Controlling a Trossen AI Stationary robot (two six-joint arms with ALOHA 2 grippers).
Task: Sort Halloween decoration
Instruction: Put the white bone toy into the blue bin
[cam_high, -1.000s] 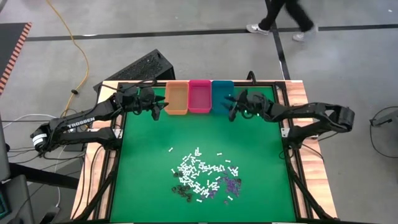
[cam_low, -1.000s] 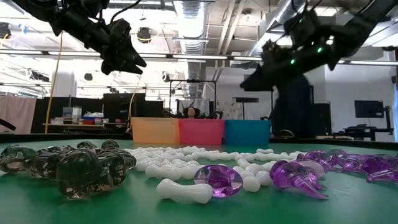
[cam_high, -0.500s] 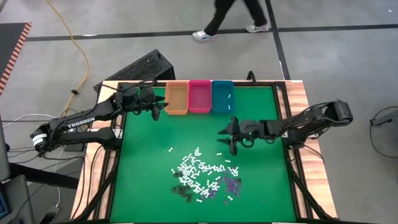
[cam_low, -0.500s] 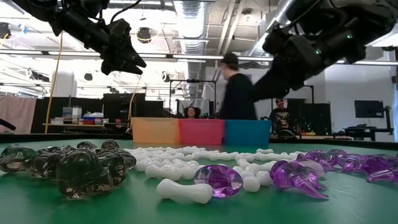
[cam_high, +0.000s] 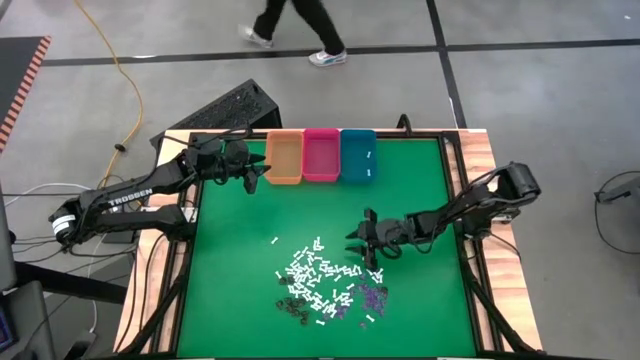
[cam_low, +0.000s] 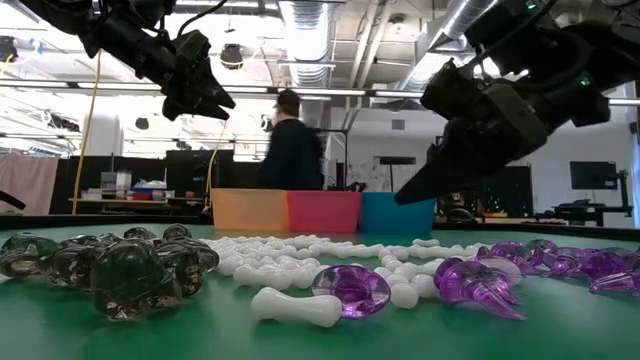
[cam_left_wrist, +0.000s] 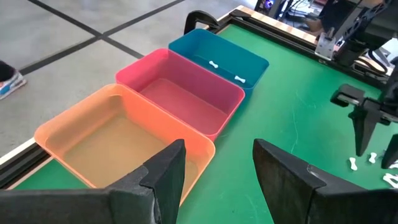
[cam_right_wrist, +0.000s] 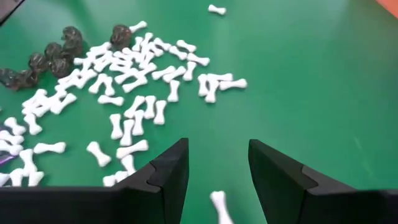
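Observation:
The Halloween decoration lies as a loose heap (cam_high: 325, 280) on the green mat. It holds white bone-shaped sticks (cam_right_wrist: 134, 118), purple bits (cam_high: 372, 295) and dark bits (cam_right_wrist: 59, 53). My right gripper (cam_high: 358, 245) hovers open just above the heap's far right edge, slanting down, and touches nothing. In its wrist view my right gripper (cam_right_wrist: 217, 155) has one white stick (cam_right_wrist: 219, 205) on the mat below its gap. My left gripper (cam_high: 258, 175) hangs open in the air beside the orange bin (cam_high: 284, 158).
Orange, pink (cam_high: 322, 155) and teal (cam_high: 358, 155) bins stand in a row at the mat's far edge. The teal one holds two white sticks (cam_left_wrist: 214, 64). A lone white stick (cam_high: 274, 241) lies left of the heap. A person walks beyond the table.
My right gripper has swung from above the teal bin toward the table's near edge and sunk to the heap's far right side, tipping further downward. The heap has not stirred. The person behind the table has walked toward the left.

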